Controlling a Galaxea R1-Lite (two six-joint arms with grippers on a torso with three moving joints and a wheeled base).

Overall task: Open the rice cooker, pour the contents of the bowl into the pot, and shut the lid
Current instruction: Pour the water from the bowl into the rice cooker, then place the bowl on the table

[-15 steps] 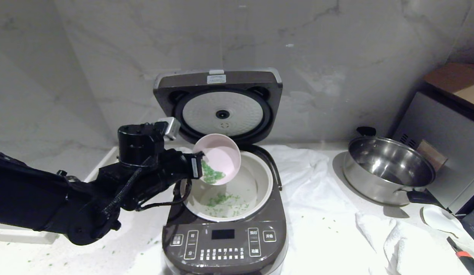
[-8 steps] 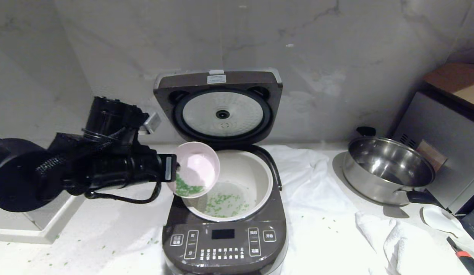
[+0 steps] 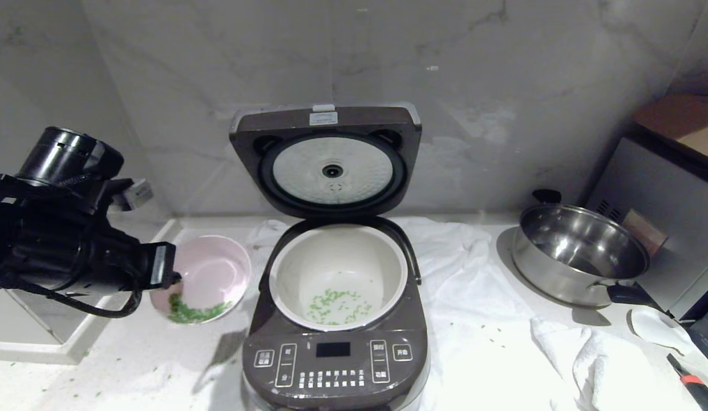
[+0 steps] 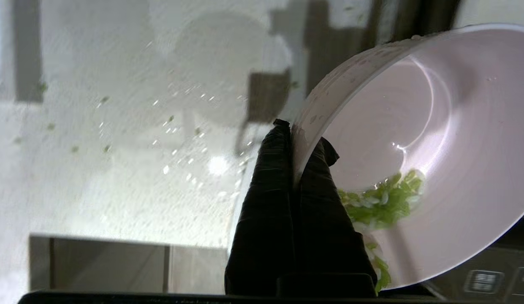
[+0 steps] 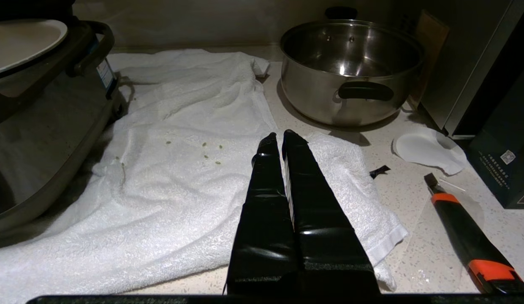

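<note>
The rice cooker (image 3: pixel 335 358) stands in the middle with its lid (image 3: pixel 325 161) hinged up against the wall. Its white pot (image 3: pixel 339 246) holds some green contents (image 3: pixel 336 305) on the bottom. To the cooker's left my left gripper (image 3: pixel 172 278) is shut on the rim of the pink bowl (image 3: pixel 208 274), held tilted above the counter. More green contents (image 3: pixel 193 313) lie in the bowl's lower side. In the left wrist view the fingertips (image 4: pixel 283 131) pinch the bowl (image 4: pixel 447 139) wall, with green bits (image 4: pixel 384 202) beside them. My right gripper (image 5: pixel 278 137) is shut and empty over a white towel (image 5: pixel 181 177).
A steel pan (image 3: pixel 582 251) with black handles sits at the right, by a grey box appliance (image 3: pixel 662 211). White towels (image 3: pixel 473 274) cover the counter right of the cooker. An orange-and-black knife (image 3: pixel 693 382) lies at the far right. Green bits are scattered on the counter.
My left arm has swung the bowl from above the pot to the left, beside the cooker. The wrist has rolled back, so the bowl tips less. The right arm is still.
</note>
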